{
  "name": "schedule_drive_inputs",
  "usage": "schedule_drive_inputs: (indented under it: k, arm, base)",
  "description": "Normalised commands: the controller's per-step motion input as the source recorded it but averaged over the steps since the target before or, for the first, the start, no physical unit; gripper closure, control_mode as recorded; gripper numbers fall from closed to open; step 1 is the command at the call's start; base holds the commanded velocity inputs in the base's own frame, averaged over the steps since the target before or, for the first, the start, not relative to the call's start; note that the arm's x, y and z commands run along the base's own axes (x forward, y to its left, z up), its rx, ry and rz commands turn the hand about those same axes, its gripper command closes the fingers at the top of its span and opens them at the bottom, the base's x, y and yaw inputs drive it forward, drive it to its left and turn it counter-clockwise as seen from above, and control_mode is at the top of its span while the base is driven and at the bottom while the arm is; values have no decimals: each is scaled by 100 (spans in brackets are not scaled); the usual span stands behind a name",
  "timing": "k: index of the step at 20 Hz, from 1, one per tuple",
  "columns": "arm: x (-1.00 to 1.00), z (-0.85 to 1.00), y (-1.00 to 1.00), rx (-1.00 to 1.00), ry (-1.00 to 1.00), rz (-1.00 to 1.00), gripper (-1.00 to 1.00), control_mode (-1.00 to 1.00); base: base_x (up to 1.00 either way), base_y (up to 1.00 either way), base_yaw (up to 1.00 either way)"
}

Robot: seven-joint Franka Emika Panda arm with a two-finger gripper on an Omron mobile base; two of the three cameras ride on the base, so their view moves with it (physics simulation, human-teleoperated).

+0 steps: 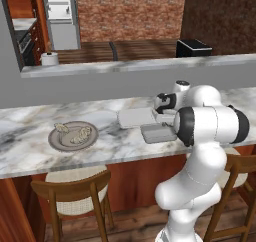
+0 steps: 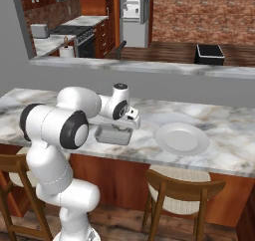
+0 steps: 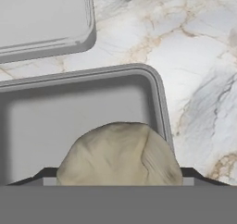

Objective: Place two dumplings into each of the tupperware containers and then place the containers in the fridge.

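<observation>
Marble counter point(image 1: 30, 121) with bare stretches around two grey tupperware containers point(image 1: 136, 117) at centre frame, side by side. Gripper point(image 3: 118, 183) wide, straddling one beige dumpling point(image 3: 119, 154) above nearer container point(image 3: 83, 121). Three more dumplings point(image 1: 76, 134) on round plate point(image 1: 56, 142), lower left. Fridge point(image 1: 60, 11) upper left. No legible writing.

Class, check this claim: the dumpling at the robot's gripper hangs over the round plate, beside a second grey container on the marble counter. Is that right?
Not quite. The hand view shows the dumpling over a grey container, not the round plate. The rest holds: a second container lies beside it on the marble counter.
</observation>
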Motion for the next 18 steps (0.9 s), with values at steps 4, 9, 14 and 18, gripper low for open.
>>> schedule_drive_inputs:
  k: [4,9,14,18]
  arm:
    - [11,-13,2,0,2,0,100,-100]
    - [3,-7,21,0,0,0,100,-100]
    - [0,0,7,0,2,0,100,-100]
    - [-1,-1,0,0,1,1,-100,-100]
  base:
    - [0,0,0]
    - [0,0,0]
    - [0,0,0]
    - [0,0,0]
